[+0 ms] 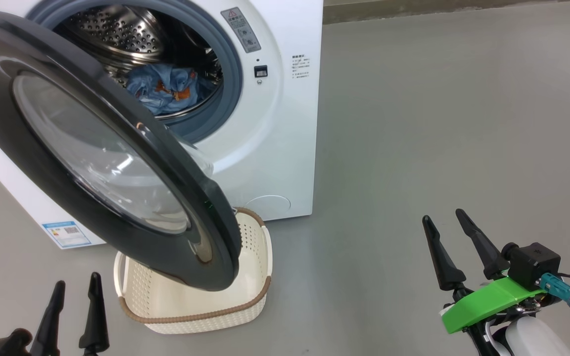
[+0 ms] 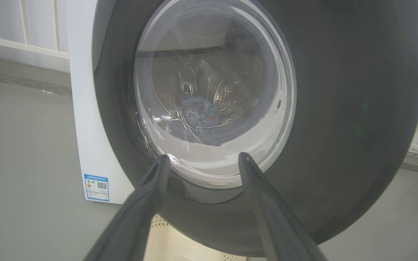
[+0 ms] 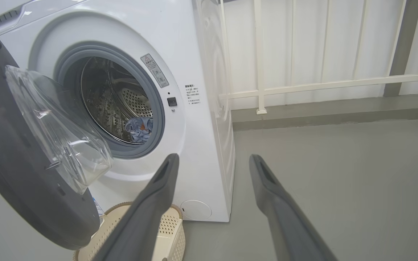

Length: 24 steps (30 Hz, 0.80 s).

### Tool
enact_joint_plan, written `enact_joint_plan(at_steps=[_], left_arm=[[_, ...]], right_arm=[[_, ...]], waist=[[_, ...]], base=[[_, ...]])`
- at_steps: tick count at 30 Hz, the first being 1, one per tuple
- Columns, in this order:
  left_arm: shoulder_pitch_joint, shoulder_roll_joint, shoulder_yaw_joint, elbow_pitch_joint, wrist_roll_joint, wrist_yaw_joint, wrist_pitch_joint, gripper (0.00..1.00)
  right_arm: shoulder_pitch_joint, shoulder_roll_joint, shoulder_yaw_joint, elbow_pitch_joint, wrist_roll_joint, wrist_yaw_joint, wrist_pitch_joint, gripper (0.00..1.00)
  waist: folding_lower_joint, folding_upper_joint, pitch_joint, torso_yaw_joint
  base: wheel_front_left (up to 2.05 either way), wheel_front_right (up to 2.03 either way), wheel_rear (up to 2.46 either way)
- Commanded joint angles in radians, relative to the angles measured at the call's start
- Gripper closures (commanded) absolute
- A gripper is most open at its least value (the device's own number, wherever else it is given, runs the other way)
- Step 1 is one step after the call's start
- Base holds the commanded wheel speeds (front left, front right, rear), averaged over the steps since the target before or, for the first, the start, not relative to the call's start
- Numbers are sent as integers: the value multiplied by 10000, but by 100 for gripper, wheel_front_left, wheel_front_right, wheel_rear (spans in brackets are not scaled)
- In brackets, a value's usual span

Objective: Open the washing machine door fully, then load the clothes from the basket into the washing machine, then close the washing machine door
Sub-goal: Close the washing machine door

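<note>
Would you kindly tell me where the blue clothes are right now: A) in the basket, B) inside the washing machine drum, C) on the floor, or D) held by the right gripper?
B: the clothes lie in the drum of the washing machine, whose door stands open.

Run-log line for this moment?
washing machine door partly open | clothes in drum | basket below door, visible part empty | left gripper jaws open, facing door | right gripper jaws open, empty

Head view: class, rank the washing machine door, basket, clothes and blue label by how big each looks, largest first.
1. Washing machine door, closest to the viewer, which enlarges it.
2. Basket, partly covered by the door.
3. Clothes inside the drum.
4. Blue label, smallest.
</note>
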Motion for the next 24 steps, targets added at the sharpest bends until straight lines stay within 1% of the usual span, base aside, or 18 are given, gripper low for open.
enact_joint_plan(at_steps=[1,24], left_arm=[[-453,192,280,-155,81,28,-103,0],[-517,163,179,-18,148,80,-233,0]], right_arm=[[-227,-111,143,-272,-23,44,-78,0],[-214,-94,138,-282,-21,44,-78,0]], waist=[[0,0,5,13],[0,0,-16,192]], base=[[0,0,0],[0,0,0]])
